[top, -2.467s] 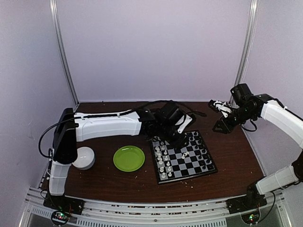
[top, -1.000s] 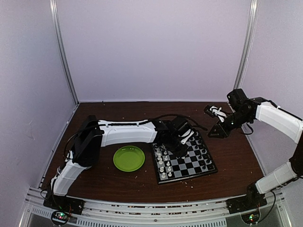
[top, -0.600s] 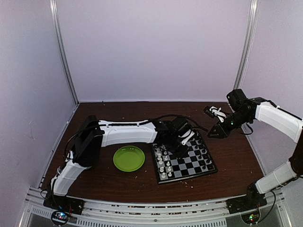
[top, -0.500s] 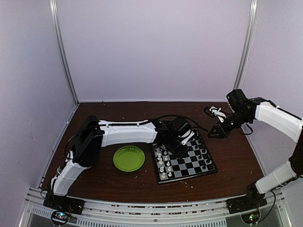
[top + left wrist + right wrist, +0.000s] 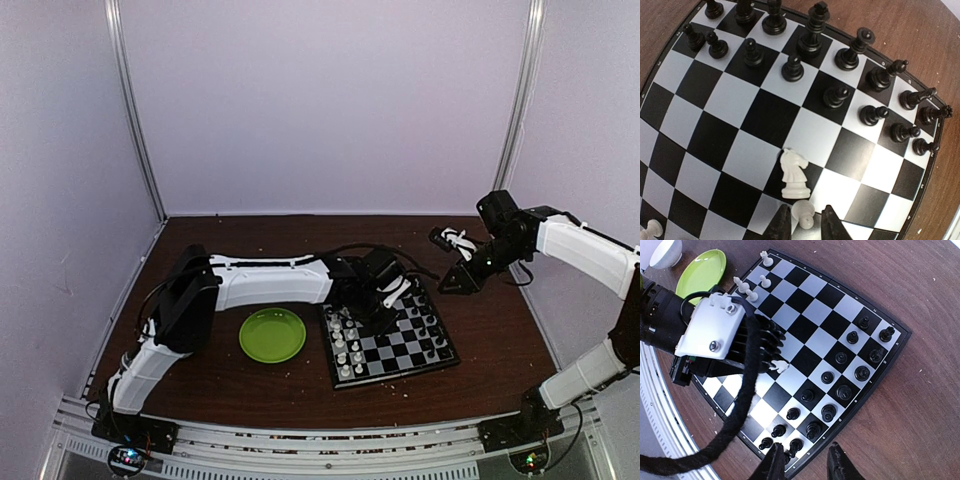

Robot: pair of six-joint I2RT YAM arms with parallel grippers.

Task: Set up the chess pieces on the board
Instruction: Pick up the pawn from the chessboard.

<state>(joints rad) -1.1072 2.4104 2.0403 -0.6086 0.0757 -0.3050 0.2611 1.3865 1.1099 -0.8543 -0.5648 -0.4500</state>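
Left end effector (image 5: pixel 806 209) straddles white pawn (image 5: pixel 802 215).

A small square board (image 5: pixel 396 346) (image 5: pixel 755 115) (image 5: pixel 810 305), checkered in black and light grey with a thin black border, lies flat and slightly askew. Seen from above, tiny black pieces (image 5: pixel 426 320) (image 5: pixel 792 69) (image 5: pixel 840 390) stand upright in two uneven rows along its right-hand edge. Tiny white pieces (image 5: pixel 343 346) (image 5: pixel 751 289) stand along the opposite, left-hand edge, some of them hidden. On the open middle squares a white knight (image 5: pixel 794 175) (image 5: pixel 780 366) lies on its side alone, and just beside it a white pawn (image 5: pixel 803 213) stands between the fingertips of the left gripper (image 5: pixel 805 216); whether they touch it cannot be told.
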